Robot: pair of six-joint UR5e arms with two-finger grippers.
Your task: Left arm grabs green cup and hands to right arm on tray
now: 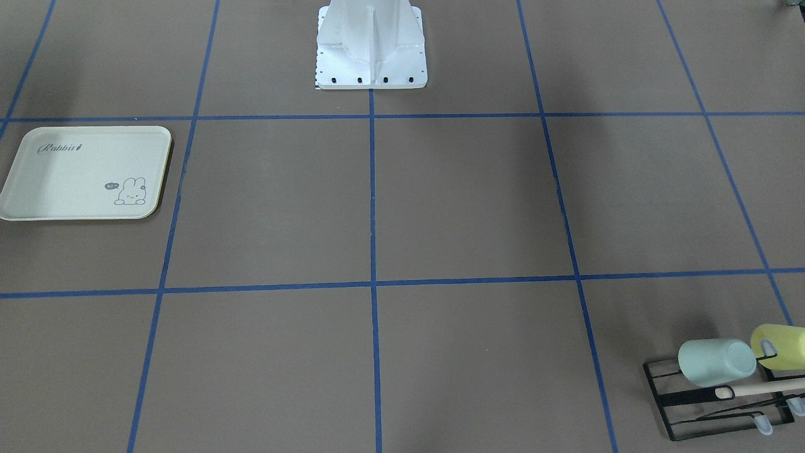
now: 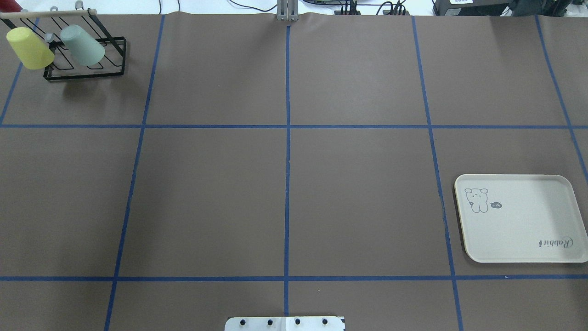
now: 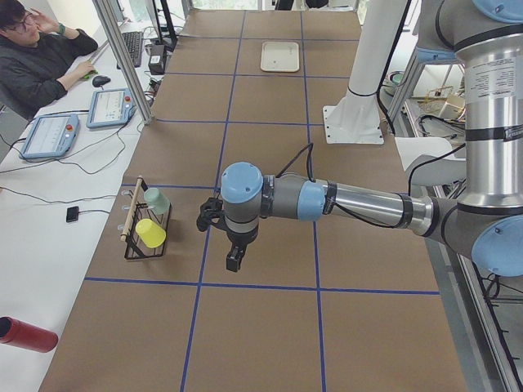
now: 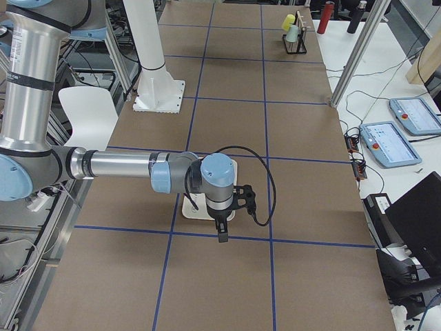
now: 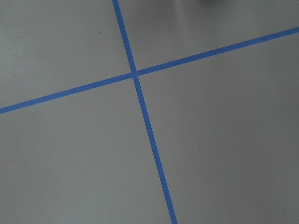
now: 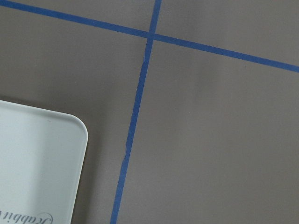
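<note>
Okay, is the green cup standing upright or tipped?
Tipped. The green cup leans at a slant on the black wire rack, its side showing from above, beside the yellow cup, which slants likewise.

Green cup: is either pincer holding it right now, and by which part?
No. The green cup hangs on the rack, unheld; the left pincer hovers apart from it.

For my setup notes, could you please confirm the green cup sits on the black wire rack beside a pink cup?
Not quite: beside the green cup on the black wire rack is a pale yellow cup, not pink, as the overhead exterior view shows.
</note>
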